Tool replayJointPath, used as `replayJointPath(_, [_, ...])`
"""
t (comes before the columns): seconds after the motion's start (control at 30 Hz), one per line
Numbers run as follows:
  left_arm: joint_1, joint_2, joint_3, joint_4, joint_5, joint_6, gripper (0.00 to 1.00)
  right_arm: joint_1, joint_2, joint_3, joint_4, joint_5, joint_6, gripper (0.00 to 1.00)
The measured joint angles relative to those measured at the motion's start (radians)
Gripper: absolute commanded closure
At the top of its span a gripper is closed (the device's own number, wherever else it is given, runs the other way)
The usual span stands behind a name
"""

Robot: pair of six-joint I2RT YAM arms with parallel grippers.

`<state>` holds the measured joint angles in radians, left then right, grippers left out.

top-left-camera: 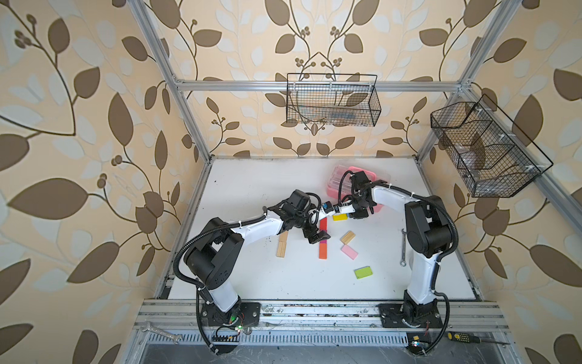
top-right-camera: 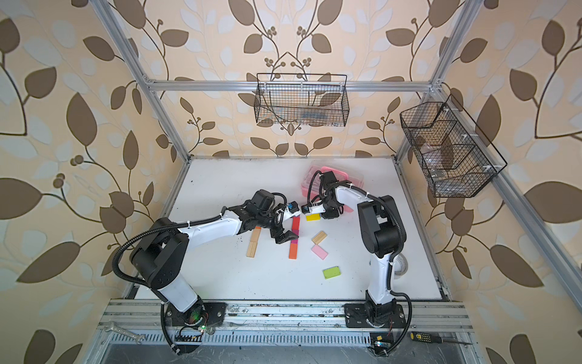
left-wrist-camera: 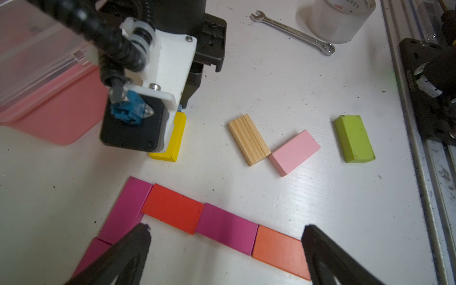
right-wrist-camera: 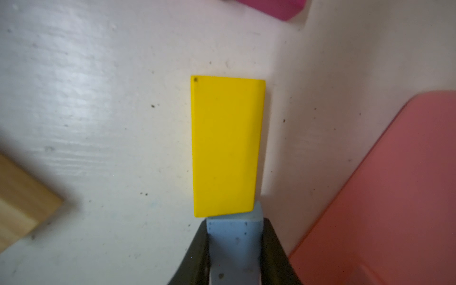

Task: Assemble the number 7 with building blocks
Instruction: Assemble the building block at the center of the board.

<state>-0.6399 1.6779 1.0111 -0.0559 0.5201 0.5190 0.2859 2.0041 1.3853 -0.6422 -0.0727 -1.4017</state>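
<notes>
The number 7 (left-wrist-camera: 202,219) is laid flat on the white table (left-wrist-camera: 320,197). It is built from matt, painted, domino-shaped blocks set end to end. Its stem is formed by a red block (left-wrist-camera: 172,208), a magenta block (left-wrist-camera: 227,228) and an orange block (left-wrist-camera: 278,251). A two-block magenta bar (left-wrist-camera: 125,209) is set crosswise at the red end.

In both top views the stem's long axis is seen to run from the far side of the table toward the arm bases, with the orange end nearest them. The bar is hidden there under the left arm. The left gripper (left-wrist-camera: 225,229) is held just above the stem with its black fingers spread wide and nothing between them.

A pale blue block (right-wrist-camera: 234,246) is clamped in the right gripper (right-wrist-camera: 234,223). Its free end lies at the short edge of a flat yellow block (right-wrist-camera: 225,145); whether the two touch cannot be told.

Toward the right arm's side are found a ribbed plain-wood block (left-wrist-camera: 249,139), a pink block (left-wrist-camera: 293,151) touching its corner, and a green block (left-wrist-camera: 354,138) lying apart. A pink case (left-wrist-camera: 61,116) with a clear lid is seen beside the yellow block.
</notes>
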Motion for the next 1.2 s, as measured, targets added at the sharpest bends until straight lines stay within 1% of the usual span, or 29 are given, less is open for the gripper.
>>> replayJointPath(0.43, [0.0, 0.001, 0.0, -0.01, -0.001, 0.003, 0.01, 0.0, 0.034, 0.056, -0.101, -0.053, 0.056, 0.99])
replayJointPath(0.57, [0.0, 0.001, 0.0, -0.013, 0.0, 0.003, 0.01, 0.0, 0.035, 0.056, -0.117, -0.068, 0.074, 0.93])
replayJointPath(0.63, [0.0, 0.001, 0.0, -0.016, -0.001, 0.003, 0.01, 0.0, 0.035, 0.056, -0.119, -0.071, 0.08, 0.83])
replayJointPath(0.67, [0.0, 0.001, 0.0, -0.018, -0.001, 0.003, 0.01, 0.0, 0.035, 0.056, -0.119, -0.071, 0.086, 0.73])
replayJointPath(0.7, [0.0, 0.001, 0.0, -0.019, -0.001, 0.003, 0.01, 0.0, 0.035, 0.056, -0.119, -0.071, 0.091, 0.66])
replayJointPath(0.77, [0.0, 0.001, 0.0, -0.022, 0.0, 0.003, 0.01, 0.0, 0.038, 0.056, -0.119, -0.074, 0.098, 0.59])
replayJointPath(0.8, [0.0, 0.001, 0.0, -0.023, 0.0, 0.003, 0.01, 0.0, 0.039, 0.056, -0.119, -0.077, 0.104, 0.53])
replayJointPath(0.83, [0.0, 0.001, 0.0, -0.023, 0.0, 0.003, 0.01, 0.0, 0.039, 0.056, -0.118, -0.079, 0.109, 0.42])
replayJointPath(0.87, [0.0, 0.001, 0.0, -0.023, 0.0, 0.003, 0.01, -0.001, 0.039, 0.056, -0.117, -0.082, 0.115, 0.27])
replayJointPath(0.9, [0.0, 0.001, 0.0, -0.023, 0.0, 0.003, 0.01, -0.002, 0.039, 0.057, -0.117, -0.085, 0.124, 0.2])
replayJointPath(0.93, [0.0, 0.001, 0.0, -0.023, 0.0, 0.003, 0.01, -0.005, 0.039, 0.057, -0.126, -0.093, 0.127, 0.15])
replayJointPath(0.97, [0.0, 0.001, 0.0, -0.023, 0.0, 0.003, 0.01, -0.005, 0.039, 0.057, -0.13, -0.096, 0.13, 0.02])
replayJointPath(1.0, [0.0, 0.001, 0.0, -0.023, 0.0, 0.003, 0.01, -0.005, 0.038, 0.057, -0.13, -0.099, 0.135, 0.0])
replayJointPath(1.2, [0.0, 0.001, 0.0, -0.023, 0.0, 0.003, 0.01, -0.018, 0.016, 0.049, -0.13, -0.105, 0.161, 0.0])
